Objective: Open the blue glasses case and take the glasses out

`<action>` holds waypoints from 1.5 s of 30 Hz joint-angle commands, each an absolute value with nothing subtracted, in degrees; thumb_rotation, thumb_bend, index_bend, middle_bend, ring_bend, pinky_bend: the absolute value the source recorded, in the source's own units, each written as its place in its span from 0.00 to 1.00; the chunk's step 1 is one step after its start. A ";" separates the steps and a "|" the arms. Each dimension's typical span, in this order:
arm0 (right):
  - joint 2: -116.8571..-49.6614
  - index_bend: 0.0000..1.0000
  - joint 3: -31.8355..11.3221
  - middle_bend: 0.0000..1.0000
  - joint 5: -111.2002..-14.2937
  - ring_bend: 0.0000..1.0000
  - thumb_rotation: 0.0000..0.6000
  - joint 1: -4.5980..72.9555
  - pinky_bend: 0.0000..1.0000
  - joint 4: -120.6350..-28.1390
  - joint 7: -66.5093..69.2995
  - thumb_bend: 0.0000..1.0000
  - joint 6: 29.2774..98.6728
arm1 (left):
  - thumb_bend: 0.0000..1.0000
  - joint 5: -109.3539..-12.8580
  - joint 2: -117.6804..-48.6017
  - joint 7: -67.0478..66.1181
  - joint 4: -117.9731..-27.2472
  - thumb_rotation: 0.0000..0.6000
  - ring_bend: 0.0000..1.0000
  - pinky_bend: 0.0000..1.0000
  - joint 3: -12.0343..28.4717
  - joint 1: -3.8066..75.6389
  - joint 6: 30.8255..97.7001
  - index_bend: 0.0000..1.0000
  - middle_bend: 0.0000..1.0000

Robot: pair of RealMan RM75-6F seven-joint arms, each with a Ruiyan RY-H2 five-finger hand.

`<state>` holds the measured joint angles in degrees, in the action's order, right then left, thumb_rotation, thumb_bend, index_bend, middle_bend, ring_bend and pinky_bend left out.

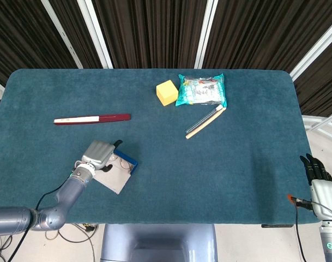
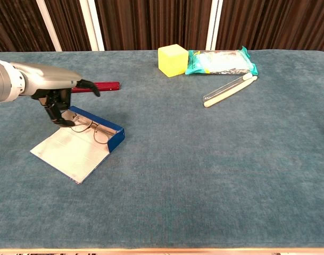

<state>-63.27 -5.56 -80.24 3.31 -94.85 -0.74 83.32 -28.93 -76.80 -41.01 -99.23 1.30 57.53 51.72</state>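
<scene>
The left hand (image 2: 58, 103) hovers over the far-left end of the blue glasses case (image 2: 98, 130), near the front-left part of the table (image 1: 236, 164). Its fingers curl downward toward the glasses (image 2: 90, 127). The chest view suggests the fingertips touch or pinch the frame at its left end, but whether the hand actually grips it cannot be told from either view.

The case lies open. Its pale lid flap is spread flat on the cloth toward the robot, and the blue tray wall stands on the far side. The glasses rest inside against that wall, not yet lifted out.

Handling judgement:
1. The glasses appear to be thin wire-frame, so they are light, springy and easily bent. Apply low pinch force.
2. The lenses are likely smooth and slippery. Avoid pressing on them.
3. The best hold is probably the frame at the temple hinge or the bridge, where the wire is stiffest.
4. The case looks light and may slide or lift with the glasses. Lift straight up and slowly.

Behind the case lies a dark red and white stick (image 1: 92, 118). Further right sit a yellow block (image 1: 167, 91), a teal packet (image 1: 201, 90) and a clear tube (image 1: 205, 122), all well apart from the case.

The right hand (image 1: 317, 170) hangs off the table's right edge, holding nothing, fingers apparently straight and close together.
</scene>
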 commanded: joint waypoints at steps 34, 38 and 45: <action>-63.05 0.00 -5.55 0.00 -79.75 0.00 1.00 3.06 0.23 -95.57 -0.38 0.20 83.24 | 0.29 -16.47 -73.89 -46.25 -97.49 1.00 0.86 0.90 -7.67 61.80 48.31 0.30 0.97; -63.05 0.00 -5.59 0.00 -79.79 0.00 1.00 3.08 0.23 -95.59 -0.42 0.20 83.29 | 0.29 -18.50 -73.01 -44.07 -98.30 1.00 0.87 0.90 -7.43 60.75 48.90 0.29 0.98; -63.08 0.00 -5.60 0.00 -79.89 0.00 1.00 3.08 0.23 -95.58 -0.35 0.20 83.35 | 0.26 -28.04 -73.99 -34.26 -97.98 1.00 0.88 0.91 -2.35 55.81 55.26 0.29 1.00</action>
<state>-63.08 -5.60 -79.89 3.08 -95.59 -0.35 83.35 -24.32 -73.39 -37.53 -98.19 -4.38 57.92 52.56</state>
